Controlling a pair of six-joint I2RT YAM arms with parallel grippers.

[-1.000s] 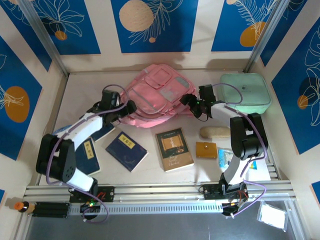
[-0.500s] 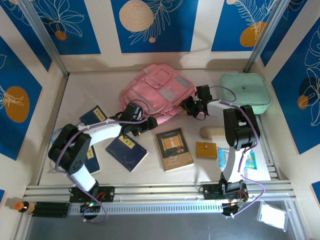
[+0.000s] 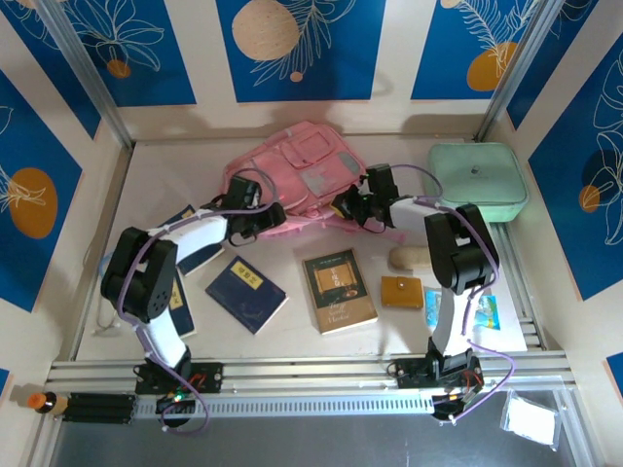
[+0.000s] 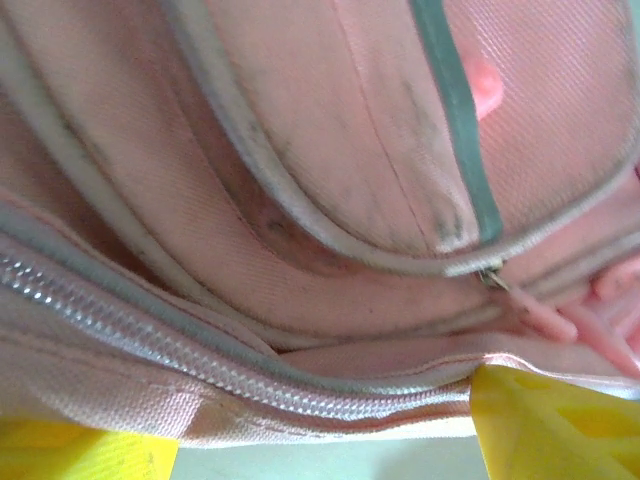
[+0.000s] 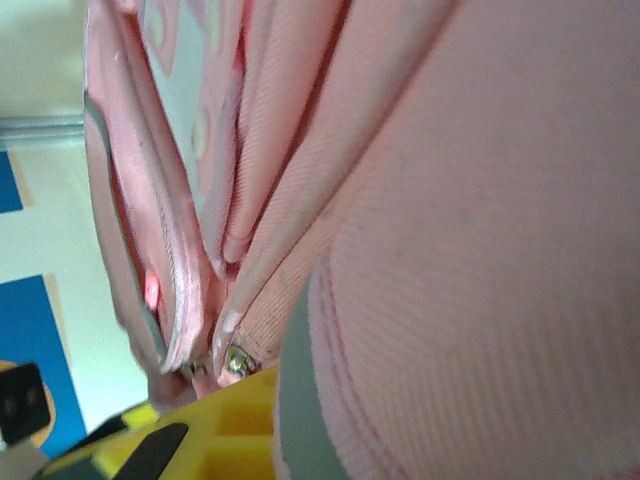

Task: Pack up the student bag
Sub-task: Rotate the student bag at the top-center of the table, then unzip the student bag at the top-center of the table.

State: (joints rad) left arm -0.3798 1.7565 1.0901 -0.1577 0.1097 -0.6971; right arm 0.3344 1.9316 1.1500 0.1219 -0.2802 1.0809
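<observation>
The student bag (image 3: 304, 170), a soft pink backpack with grey trim, lies at the back middle of the table. My left gripper (image 3: 270, 216) is at its near left edge. In the left wrist view its yellow fingertips (image 4: 545, 425) stand wide apart, open, with the bag's zipper edge (image 4: 250, 375) lying across the gap. My right gripper (image 3: 344, 207) is at the bag's near right edge, shut on a fold of the pink fabric (image 5: 450, 250). That fold covers much of the right wrist view above one yellow finger (image 5: 225, 430).
A mint-green case (image 3: 477, 180) stands at the back right. In front of the bag lie a brown book (image 3: 338, 289), navy books (image 3: 246, 292) (image 3: 180, 302), a beige oblong (image 3: 414, 257), a tan pouch (image 3: 401, 291) and blue-white packets (image 3: 467, 311).
My right gripper has moved left onto the bag's edge and shut on the fabric. My left gripper swung right, then back to the bag's near left edge. The bag has bunched up and shifted.
</observation>
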